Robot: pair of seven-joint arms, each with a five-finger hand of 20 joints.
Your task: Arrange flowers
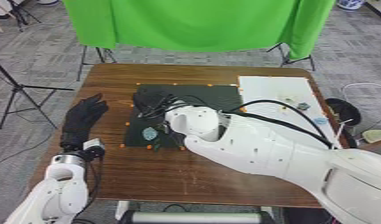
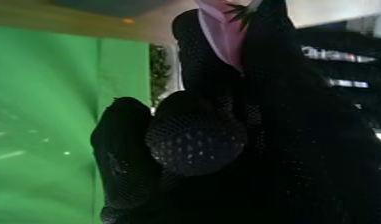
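Black-gloved, the left hand (image 1: pixel 82 117) hovers with fingers relaxed above the counter (image 1: pixel 195 185), presumably parked clear of the work. Next, over the dark mat (image 1: pixel 224 93), the right hand (image 1: pixel 151 100) pinches a pink flower piece (image 2: pixel 224 37) between its fingers, probably to place it without crushing it; a pale blue-green piece (image 1: pixel 150 133) lies nearer the robot. Farther right, a white sheet (image 1: pixel 260 92) bears small pieces (image 1: pixel 303 106), perhaps spares kept within reach.
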